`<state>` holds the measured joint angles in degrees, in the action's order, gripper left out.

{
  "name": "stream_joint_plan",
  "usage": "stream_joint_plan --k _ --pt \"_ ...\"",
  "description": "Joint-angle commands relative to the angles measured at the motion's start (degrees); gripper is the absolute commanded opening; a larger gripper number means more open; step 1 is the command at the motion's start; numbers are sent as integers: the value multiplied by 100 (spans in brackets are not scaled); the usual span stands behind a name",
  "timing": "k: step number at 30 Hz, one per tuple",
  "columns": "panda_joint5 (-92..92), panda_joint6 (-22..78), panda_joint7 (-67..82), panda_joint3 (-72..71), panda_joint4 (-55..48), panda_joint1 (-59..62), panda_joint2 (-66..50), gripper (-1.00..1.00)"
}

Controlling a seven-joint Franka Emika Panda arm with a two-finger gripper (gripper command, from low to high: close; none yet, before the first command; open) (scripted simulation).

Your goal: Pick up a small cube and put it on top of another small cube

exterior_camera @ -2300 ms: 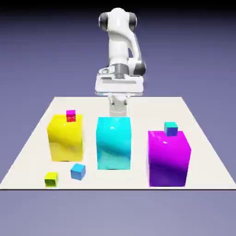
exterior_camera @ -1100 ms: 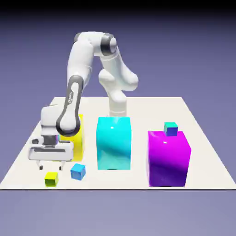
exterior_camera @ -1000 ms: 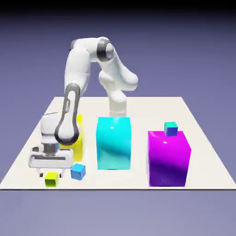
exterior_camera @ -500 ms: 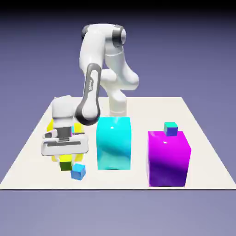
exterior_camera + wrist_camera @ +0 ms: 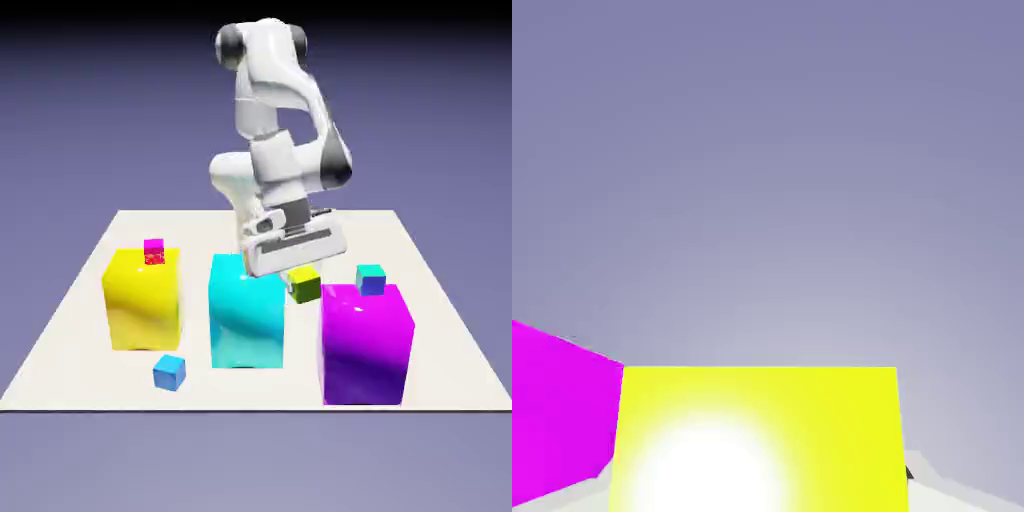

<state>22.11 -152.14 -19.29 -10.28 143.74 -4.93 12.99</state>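
Above the counter (image 5: 450, 370) on the exterior view's right, held the lime cube (image 5: 306, 287) tilted in the end effector (image 5: 303, 284), left of the teal-topped cube (image 5: 371, 280).

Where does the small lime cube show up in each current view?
Exterior view: the lime cube, right of centre, in the claw, above the table.
Hand view: bottom middle, large.
Shared landmark: the magenta block, lower right in the exterior view, lower left in the hand view.
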Motion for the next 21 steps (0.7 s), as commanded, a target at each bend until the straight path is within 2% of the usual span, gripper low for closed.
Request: stream_joint_plan --k 1,8,9,14,15,16,21 --pt "-159 76 -252 -35 76 -161 178 -100" --pt "-1225 613 -1955 -273 591 -1265 1395 -100" --pt "-1225 613 -1955 -273 591 -1265 1395 -100" --pt "-1329 -601 -2037 -422 780 -1199 369 -100" --pt "-1329 -601 -2037 -422 780 -1199 369 100" --pt "-1329 -601 -2037 -422 780 -1199 369 100" --pt "-1225 613 -1955 -273 591 -1265 1395 100"
